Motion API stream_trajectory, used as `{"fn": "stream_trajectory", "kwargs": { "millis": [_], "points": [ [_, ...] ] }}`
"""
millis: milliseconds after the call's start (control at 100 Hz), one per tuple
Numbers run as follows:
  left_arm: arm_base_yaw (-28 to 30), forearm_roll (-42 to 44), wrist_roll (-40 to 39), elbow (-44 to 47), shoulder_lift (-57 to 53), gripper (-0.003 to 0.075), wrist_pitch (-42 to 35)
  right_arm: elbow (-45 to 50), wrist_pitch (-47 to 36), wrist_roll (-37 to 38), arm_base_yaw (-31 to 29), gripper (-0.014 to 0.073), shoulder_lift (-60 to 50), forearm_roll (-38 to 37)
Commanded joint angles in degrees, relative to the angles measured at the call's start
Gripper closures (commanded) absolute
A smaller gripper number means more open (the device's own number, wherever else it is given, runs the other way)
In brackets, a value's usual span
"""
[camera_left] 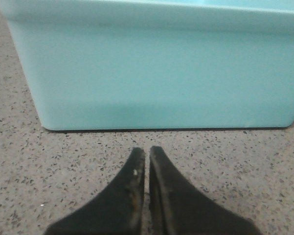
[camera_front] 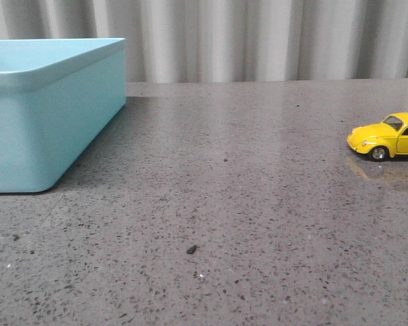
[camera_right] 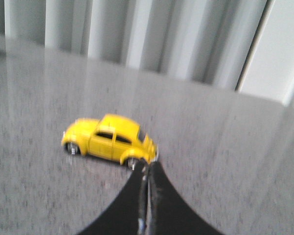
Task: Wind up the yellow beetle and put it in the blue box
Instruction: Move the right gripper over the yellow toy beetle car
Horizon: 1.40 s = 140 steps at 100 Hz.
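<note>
The yellow beetle stands on its wheels on the grey table at the far right of the front view, partly cut off by the frame edge. In the right wrist view the beetle sits just beyond my right gripper, which is shut and empty, its tips close to the car's rear end. The blue box stands at the far left. In the left wrist view its wall fills the view ahead of my left gripper, which is shut and empty above the table. Neither gripper shows in the front view.
The speckled grey table stretches between box and car. A small dark speck lies near the middle front. A pale pleated curtain hangs behind the table's far edge.
</note>
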Motion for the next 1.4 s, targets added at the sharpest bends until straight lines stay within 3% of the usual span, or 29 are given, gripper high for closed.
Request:
{"fn": "stream_trajectory", "kwargs": {
  "millis": [0,380,590,1390],
  "points": [
    [-0.39,-1.41,-0.32,1.43,-1.84,0.0741,-5.77,1.54,-8.1,-0.12,-0.4,0.0654,-1.0,2.27],
    [-0.39,-2.01,-0.32,1.43,-1.84,0.0741,-21.34,1.45,-5.77,-0.12,-0.4,0.0654,-1.0,10.28],
    [-0.39,-2.01,-0.32,1.43,-1.84,0.0741,-21.33,1.45,-6.24,-0.12,-0.4,0.0654,-1.0,14.17],
    [-0.39,-6.95,-0.81,1.43,-1.84,0.0741,-21.44,1.45,-5.99,-0.12,-0.4,0.0654,-1.0,14.27]
  ]
}}
